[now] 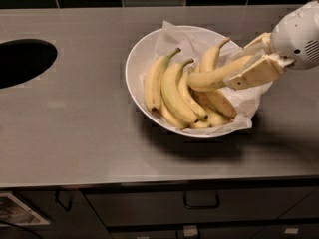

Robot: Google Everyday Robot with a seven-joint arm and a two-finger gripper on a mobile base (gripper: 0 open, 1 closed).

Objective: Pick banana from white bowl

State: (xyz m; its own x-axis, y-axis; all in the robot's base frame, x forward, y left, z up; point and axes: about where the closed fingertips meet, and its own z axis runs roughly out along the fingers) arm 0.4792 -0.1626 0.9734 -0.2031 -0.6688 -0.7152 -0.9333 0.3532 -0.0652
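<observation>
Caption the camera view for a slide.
The gripper, at the right, holds one banana over the other bananas in the paper-lined white bowl on a grey counter.
</observation>
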